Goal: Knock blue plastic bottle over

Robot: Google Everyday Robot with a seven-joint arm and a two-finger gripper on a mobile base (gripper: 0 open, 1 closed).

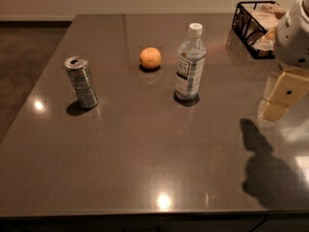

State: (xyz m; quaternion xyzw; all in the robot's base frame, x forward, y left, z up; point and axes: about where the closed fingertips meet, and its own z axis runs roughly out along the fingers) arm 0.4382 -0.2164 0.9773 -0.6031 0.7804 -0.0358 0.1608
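Gripper (282,98) hovers at right, grip state can't tell, well apart from upright bottle (189,64); probably staged side-on for a sweep. Can (82,83) left, orange (150,58) behind.

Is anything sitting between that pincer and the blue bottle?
No. In the camera view, only bare tabletop separates the pincer, at the right edge, from the blue plastic bottle.

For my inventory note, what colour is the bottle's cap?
The cap is white, camera view. The gripper hangs right of the bottle.
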